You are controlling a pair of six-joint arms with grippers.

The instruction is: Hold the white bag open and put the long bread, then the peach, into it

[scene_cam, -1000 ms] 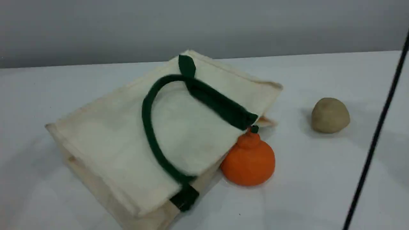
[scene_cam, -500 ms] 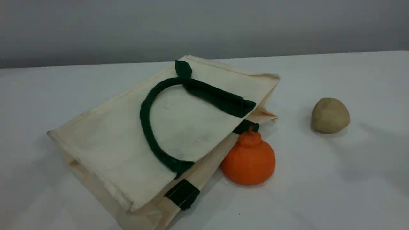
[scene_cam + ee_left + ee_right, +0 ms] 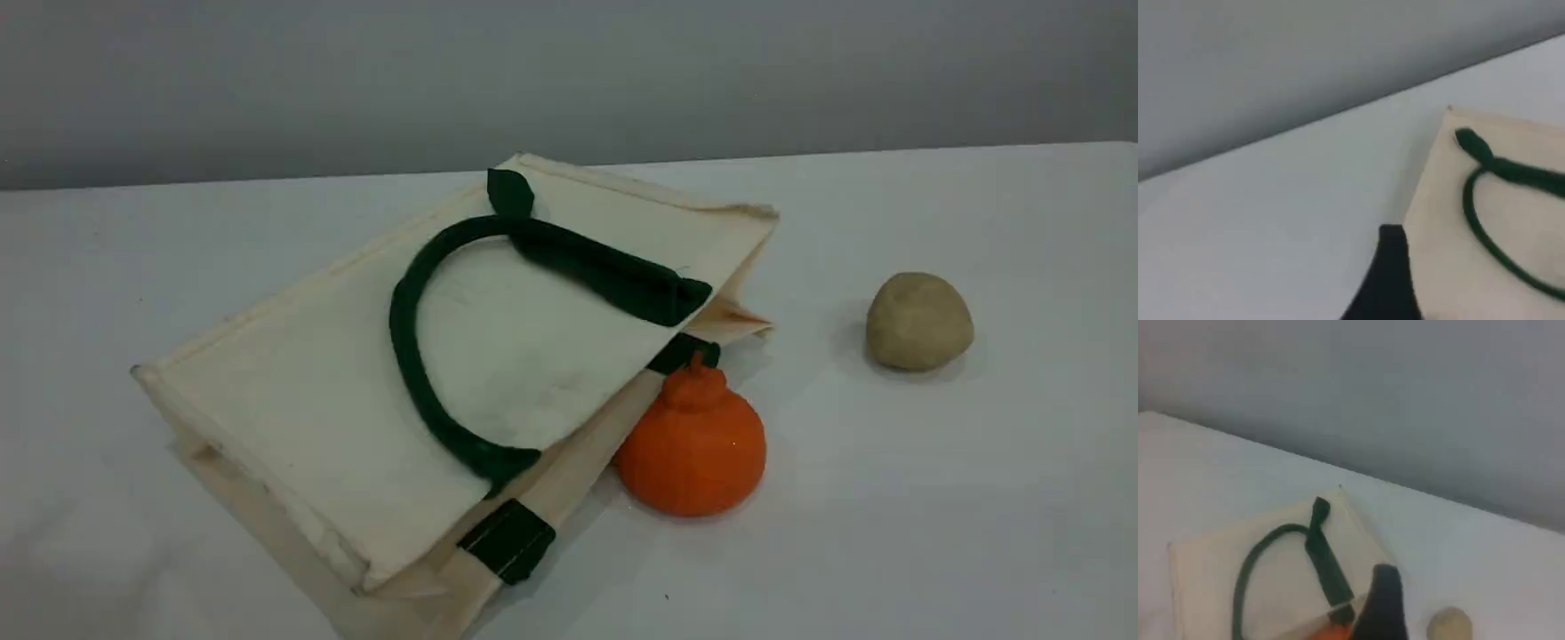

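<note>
**Bag lies flat and shut, both arms drawn back**

On the table (image 3: pixel 933 533) the white bag (image 3: pixel 338 391) lies flat on its side, its mouth turned toward the orange fruit (image 3: pixel 692 449), which sits touching the bag's rim. One green handle (image 3: pixel 404 347) loops across the bag's upper face. A second ago that face was blurred and bulging, its handle in motion, and a thin dark line crossed the view beyond the beige lump (image 3: pixel 918 321); now the cloth has settled flat and that line is gone.

Neither arm shows in the scene view. The left pincer (image 3: pixel 1388 280) hangs high above the table, drawn back on the near side of the bag, and the right pincer (image 3: pixel 1381 603) hangs high on the near side too, with the beige lump off to one side of the bag. Only one dark fingertip of each shows, so how wide they stand cannot be read from the pictures alone; both seem fully spread, and neither has hold of anything.

Neither the long bread nor the peach can be seen anywhere around the bag. My judgement is that both are already inside and the bag has just been let go, so the task looks finished or nearly so; the closed mouth hides any proof
</note>
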